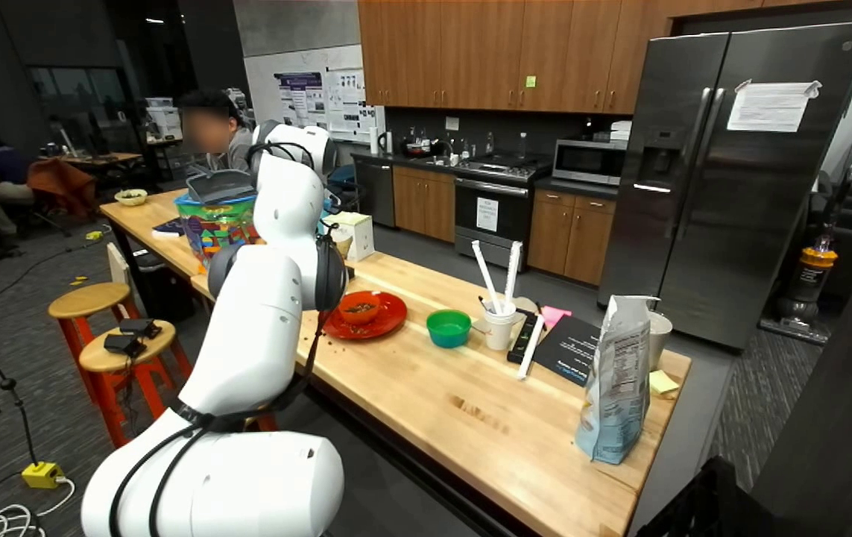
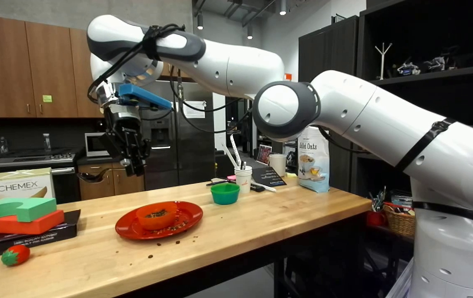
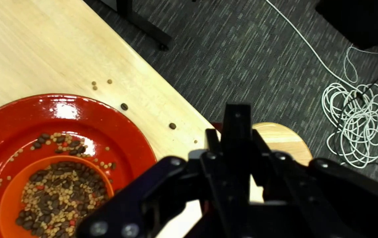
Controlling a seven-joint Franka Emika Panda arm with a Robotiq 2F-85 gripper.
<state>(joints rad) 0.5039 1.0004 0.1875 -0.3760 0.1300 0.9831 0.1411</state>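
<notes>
High above the table, my gripper (image 2: 135, 162) is shut on a dark spoon (image 2: 91, 177); its bowl sticks out sideways, roughly level. In the wrist view a black bar, apparently the spoon's handle (image 3: 237, 122), stands between the fingers. An orange bowl (image 2: 151, 223) of dark beans and small pale grains sits on a red plate (image 2: 193, 214), below and to one side of the gripper. Loose beans lie on the plate and on the wood around it. A green bowl (image 2: 224, 194) stands farther along the table. In an exterior view the arm (image 1: 262, 321) hides the gripper.
Paper cups (image 2: 243, 182) with pens and a tall oats bag (image 2: 313, 165) stand toward one table end. Foam blocks (image 2: 25, 223), a toy strawberry (image 2: 15, 255) and a Chemex box (image 2: 19, 182) are at the other side. Stools (image 1: 127, 347) stand beside the table edge.
</notes>
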